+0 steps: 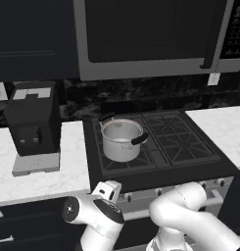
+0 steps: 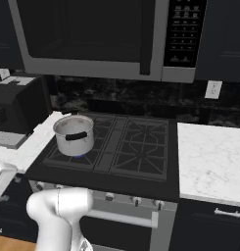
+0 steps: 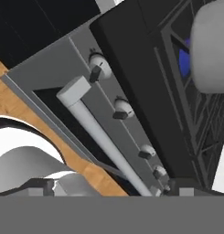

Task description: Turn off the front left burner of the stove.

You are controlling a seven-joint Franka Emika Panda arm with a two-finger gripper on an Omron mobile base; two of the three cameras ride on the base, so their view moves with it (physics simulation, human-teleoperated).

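Approaching the control panel is the step we judge to be in hand: the front left burner (image 2: 75, 147) is lit, with a blue glow under the pot (image 2: 74, 134) in the right base view and blue flame beside the pot's wall in the hand view, so the task is not yet done. That burner sits at the near left corner of the stove (image 1: 190, 169), under the pot, and its knob should be one of the small round ones on the silver front panel (image 3: 81, 73) below. In the hand view we look along the panel at an angle, with the knobs in a row: the nearest knob (image 3: 98, 66), a second (image 3: 123, 109), a third (image 3: 147, 151) and smaller ones beyond, and the bar handle (image 3: 97, 132) running alongside them. We take the nearest, at the panel's left end, to be the likely one for this burner, though no markings are legible to confirm it. The claw (image 3: 106, 191) is well apart from every knob and holds nothing; whether its fingers are spread or together we cannot tell, since only dark stubs show at the bottom of the hand view. Next we need to bring the claw square to the chosen knob, close on it and twist. In the left base view the arm's white links cover part of the knob row, and the burner head itself is hidden beneath the pot.
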